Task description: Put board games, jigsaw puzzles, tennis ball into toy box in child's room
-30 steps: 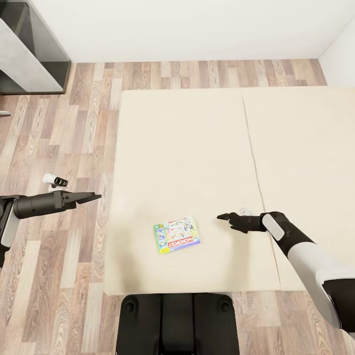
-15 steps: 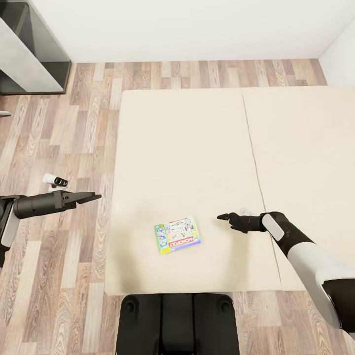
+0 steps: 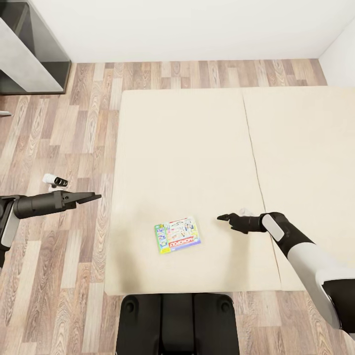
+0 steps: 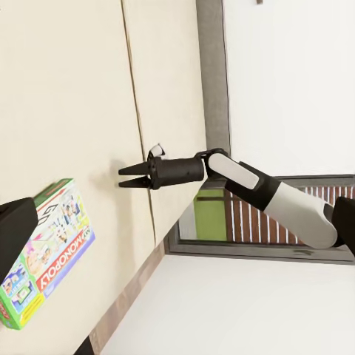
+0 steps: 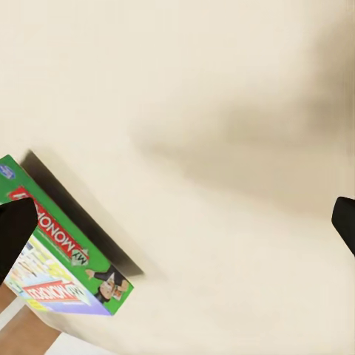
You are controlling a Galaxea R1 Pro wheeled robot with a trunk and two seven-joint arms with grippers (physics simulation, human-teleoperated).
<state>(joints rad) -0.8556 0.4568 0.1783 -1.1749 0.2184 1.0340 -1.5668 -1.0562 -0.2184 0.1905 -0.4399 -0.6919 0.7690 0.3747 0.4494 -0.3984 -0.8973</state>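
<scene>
Board game (image 3: 177, 235): flat on the bed (image 3: 197, 148) near its front edge, long axis roughly crosswise, slightly tilted. Right gripper (image 3: 222, 216): nearer, just to the box's right, fingers wide open, empty. Left gripper (image 3: 93, 197): over floor, farther off, fingers wide open.

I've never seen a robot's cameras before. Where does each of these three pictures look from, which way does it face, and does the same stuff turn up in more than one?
Head view: up on the robot, facing down at the bed; shows both arms, left gripper, right gripper.
Left wrist view: on the left arm, facing across the bed; shows the right arm.
Right wrist view: on the right arm, facing down at the mattress; dark fingertips at its edges.
Shared: the Monopoly box appears in all three.
</scene>
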